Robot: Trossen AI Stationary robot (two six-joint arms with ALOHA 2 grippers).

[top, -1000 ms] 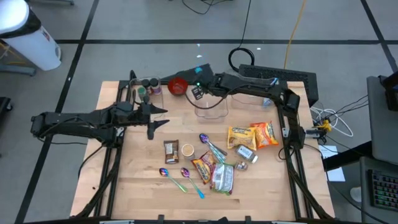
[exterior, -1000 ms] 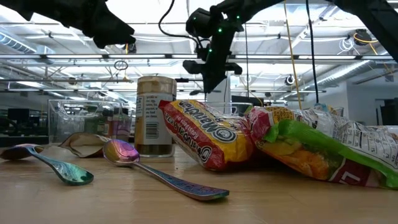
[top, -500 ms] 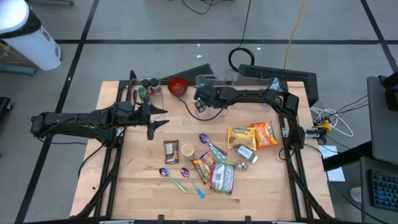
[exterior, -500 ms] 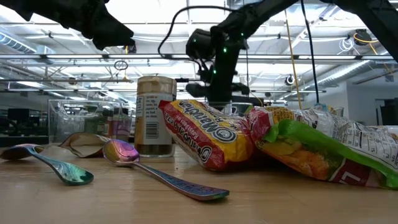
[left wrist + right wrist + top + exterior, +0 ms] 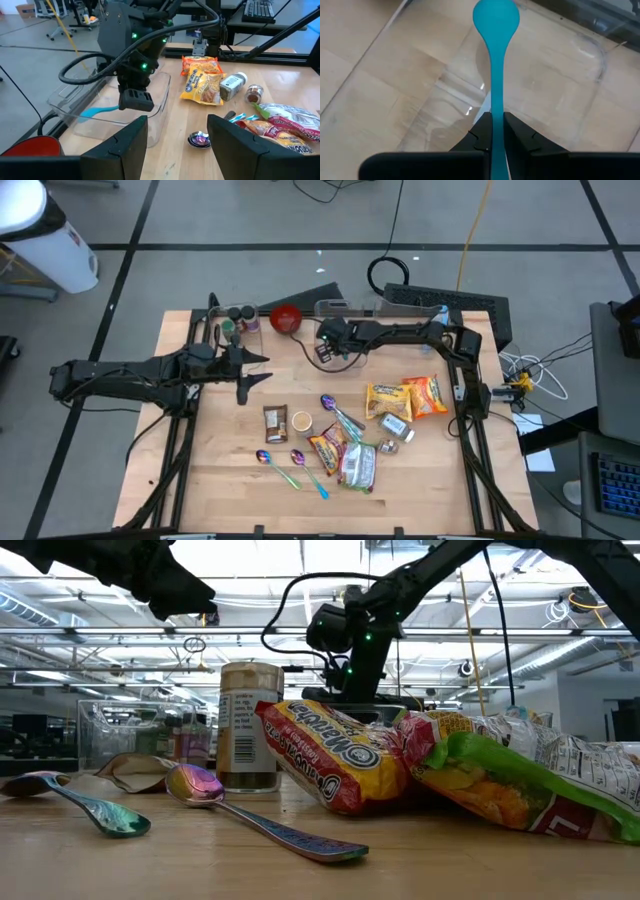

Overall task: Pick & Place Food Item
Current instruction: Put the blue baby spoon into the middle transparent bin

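My right gripper (image 5: 492, 131) was clamped on a blue spoon (image 5: 495, 60), holding it over the clear tray (image 5: 75, 107). My left gripper (image 5: 177, 135) hovered half open, empty.

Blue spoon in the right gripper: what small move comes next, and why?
Probably lower it slightly, then open the jaws. The right gripper is shut on the blue spoon, whose bowl already hangs over the clear plastic container, as the left wrist view also shows. The left gripper waits open, back from the container.
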